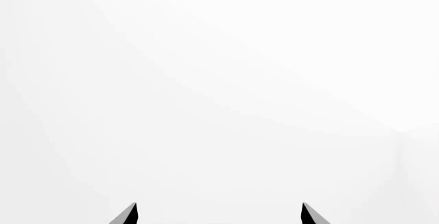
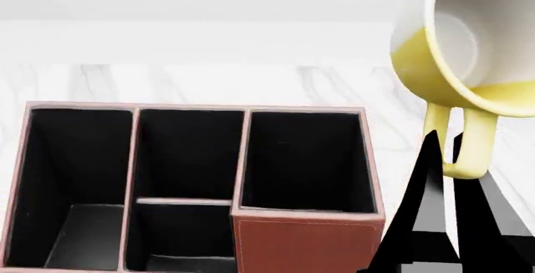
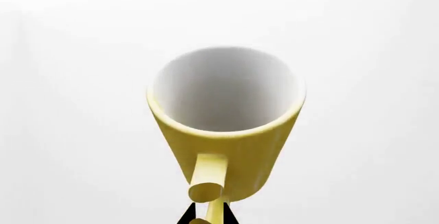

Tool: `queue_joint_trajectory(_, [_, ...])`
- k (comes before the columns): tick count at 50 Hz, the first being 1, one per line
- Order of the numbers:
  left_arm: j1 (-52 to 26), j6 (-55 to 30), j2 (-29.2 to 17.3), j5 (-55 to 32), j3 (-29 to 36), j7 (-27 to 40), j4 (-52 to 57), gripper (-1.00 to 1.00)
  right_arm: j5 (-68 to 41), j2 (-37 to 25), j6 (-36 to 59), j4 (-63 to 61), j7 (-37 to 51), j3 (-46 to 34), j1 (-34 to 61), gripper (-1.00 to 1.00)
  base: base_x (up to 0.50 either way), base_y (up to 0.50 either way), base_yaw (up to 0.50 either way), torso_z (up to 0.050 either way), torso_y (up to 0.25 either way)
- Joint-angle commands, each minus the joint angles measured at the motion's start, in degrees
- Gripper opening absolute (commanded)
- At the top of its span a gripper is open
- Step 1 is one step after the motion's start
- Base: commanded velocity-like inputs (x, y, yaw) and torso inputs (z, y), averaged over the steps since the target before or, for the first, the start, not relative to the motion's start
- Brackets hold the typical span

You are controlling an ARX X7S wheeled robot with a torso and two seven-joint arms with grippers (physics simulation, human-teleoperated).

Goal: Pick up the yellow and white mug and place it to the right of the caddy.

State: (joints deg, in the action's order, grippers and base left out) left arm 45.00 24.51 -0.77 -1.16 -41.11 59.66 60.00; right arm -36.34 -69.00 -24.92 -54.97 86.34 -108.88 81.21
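The yellow and white mug [image 2: 455,66] hangs in the air at the head view's upper right, tilted with its white inside facing the camera. My right gripper [image 2: 445,154] is shut on its yellow loop handle [image 2: 460,141] and holds it up, right of and above the caddy [image 2: 301,238]. The caddy is a reddish-brown box with several black-lined compartments on the marble counter. In the right wrist view the mug [image 3: 226,126] fills the middle, its handle between my fingertips [image 3: 207,215]. My left gripper [image 1: 219,213] is open and empty, facing a blank white surface.
The white marble counter [image 2: 209,82] runs behind the caddy, with a white wall beyond it. Counter surface shows to the right of the caddy, under the mug.
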Motion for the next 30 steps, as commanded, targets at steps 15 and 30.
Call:
queue_joint_trajectory(15, [0.0, -0.2, 0.8, -1.1, -0.5, -3.1, 0.0, 1.0, -0.3, -4.2, -8.3, 15.2, -5.2, -0.9, -4.8, -1.0, 0.0, 0.0, 0.0, 0.0, 0.0])
queue_joint_trajectory(30, [0.0, -0.1, 0.8, -0.8, -0.2, -3.1, 0.0, 1.0, -0.6, -5.6, -8.4, 17.5, -6.2, -2.3, -7.5, -1.0, 0.0, 0.0, 0.0, 0.0, 0.001])
